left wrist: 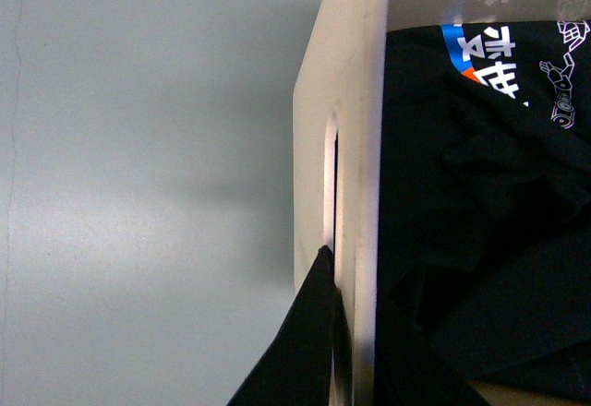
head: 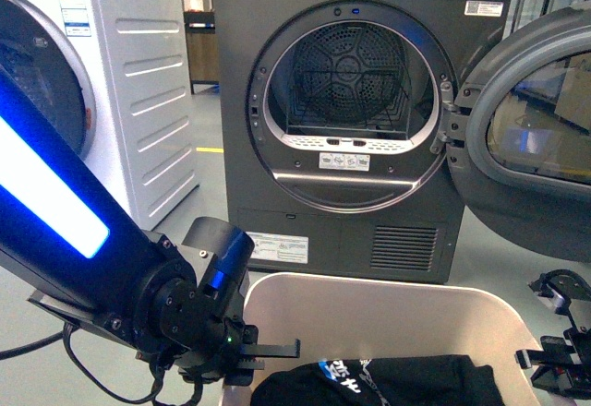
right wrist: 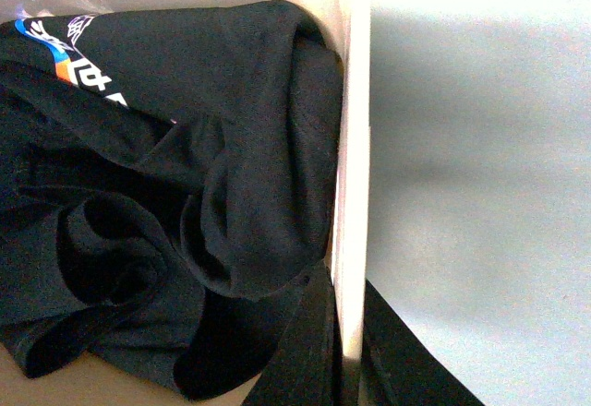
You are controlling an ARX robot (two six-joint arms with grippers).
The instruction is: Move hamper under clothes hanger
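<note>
The cream hamper (head: pixel 369 286) stands low in the front view, just before the dryer, with a black printed T-shirt (head: pixel 397 380) inside. My left gripper (head: pixel 266 351) is shut on its left rim. At the right rim, my right gripper (head: pixel 543 362) is shut on the wall. In the left wrist view the hamper wall (left wrist: pixel 355 101) with its slot handle (left wrist: pixel 331 161) runs between the dark fingers of the left gripper (left wrist: pixel 343 281). The right wrist view has the right gripper (right wrist: pixel 349 328) pinching the thin hamper wall (right wrist: pixel 354 148) beside the T-shirt (right wrist: pixel 185 194). The clothes hanger is out of view.
A dark grey dryer (head: pixel 277 194) stands straight ahead, its round door (head: pixel 526 120) swung open to the right. A white washing machine (head: pixel 138 74) is at the left. Grey floor (head: pixel 203 185) lies between them and on both outer sides of the hamper.
</note>
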